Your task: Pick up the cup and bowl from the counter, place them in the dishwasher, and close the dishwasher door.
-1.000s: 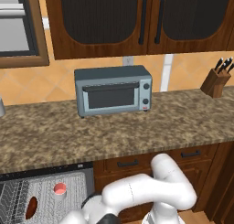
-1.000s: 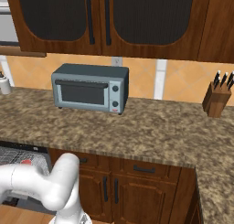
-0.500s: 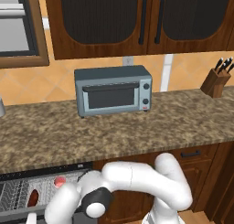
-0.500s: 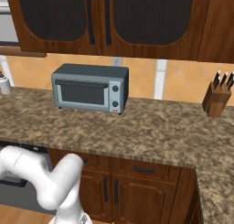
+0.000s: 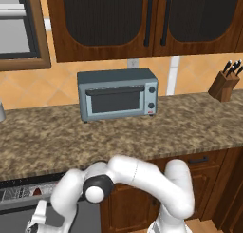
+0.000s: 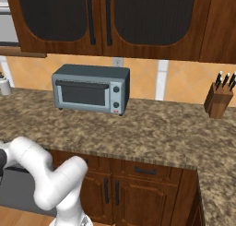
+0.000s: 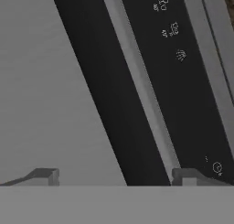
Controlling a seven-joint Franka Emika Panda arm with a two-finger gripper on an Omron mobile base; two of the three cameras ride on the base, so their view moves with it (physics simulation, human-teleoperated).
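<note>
A long speckled brown-grey granite bench (image 5: 142,127) runs beneath dark wooden wall cabinets (image 6: 115,17), carrying a grey toaster oven (image 5: 117,94) at its middle and a wooden knife block (image 6: 216,100) toward its far right end. Below the bench's left end sits the under-counter dishwasher (image 5: 23,195), a strip of white-grey wire rack showing with a small red patch, probably the cup or the bowl, though which cannot be told. The white robot arm (image 5: 142,177) bends low in front of the dishwasher. In the hand view, the flat grey dishwasher door (image 7: 50,95) with its dark top edge lies close ahead of the pincer (image 7: 114,175), whose tips stand wide apart and hold nothing. The dishes look loaded, so closing the door appears to be the step in hand; the next move calls for pushing the panel up toward the bench until it shuts.
</note>
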